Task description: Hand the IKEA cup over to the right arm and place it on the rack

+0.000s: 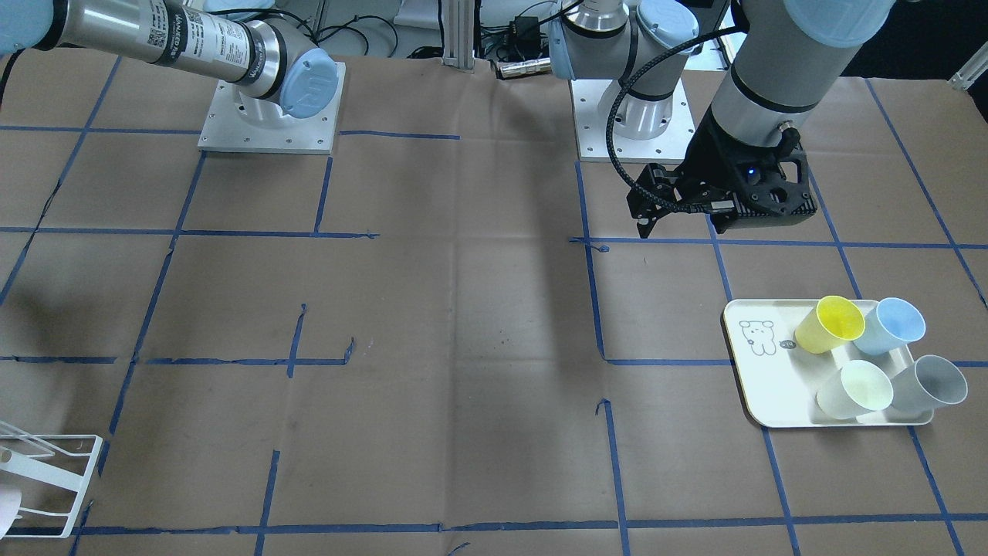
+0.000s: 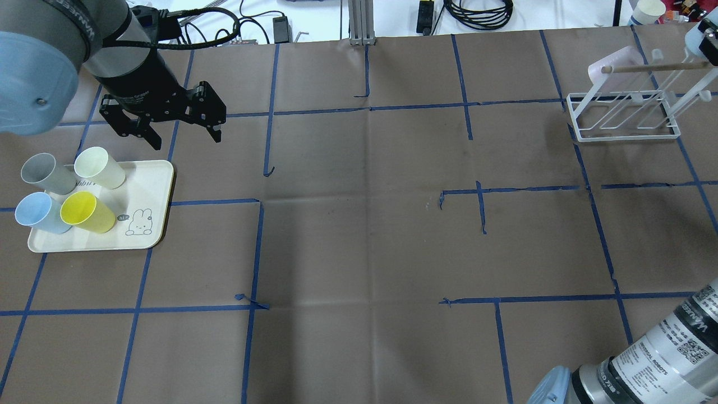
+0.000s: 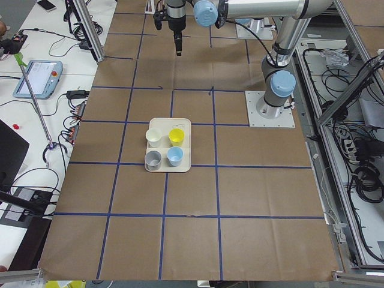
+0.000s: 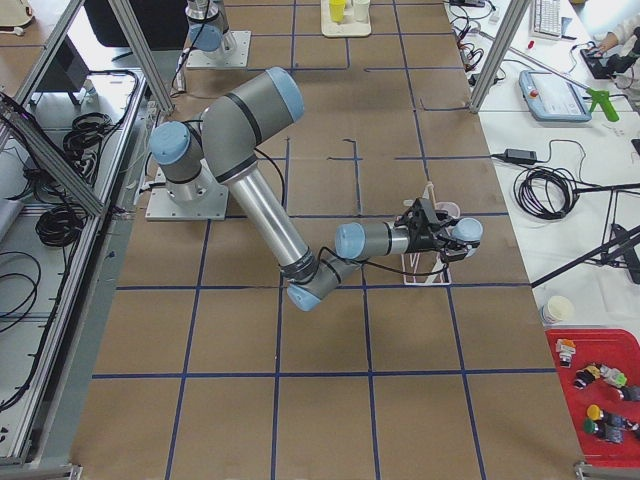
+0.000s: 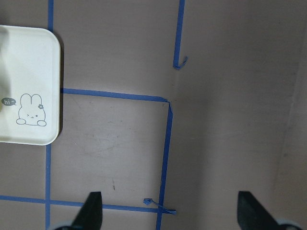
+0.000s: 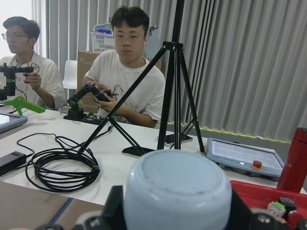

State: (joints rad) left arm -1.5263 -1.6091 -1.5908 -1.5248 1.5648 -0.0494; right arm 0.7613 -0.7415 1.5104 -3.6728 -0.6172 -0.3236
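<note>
Six cups in all; a yellow cup (image 2: 87,212), blue cup (image 2: 36,212), grey cup (image 2: 45,173) and cream cup (image 2: 101,167) stand on the one tray (image 2: 151,185); a pinkish cup (image 2: 617,62) sits in the single rack (image 2: 622,134); the right arm (image 4: 270,220) reaches low and level to the rack, its right tool (image 4: 447,233) pinching a pale blue cup (image 6: 177,191); the left tool (image 2: 187,140) hangs spread, pointing down over bare worktop (image 2: 364,224) beside the tray.

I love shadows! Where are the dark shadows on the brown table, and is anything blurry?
Front-facing view: a soft dark band crosses the table, plus a blotch at the view's left edge. Left wrist view: the paper darkens toward the right. Right wrist view: the close pale blue cup looks soft.
</note>
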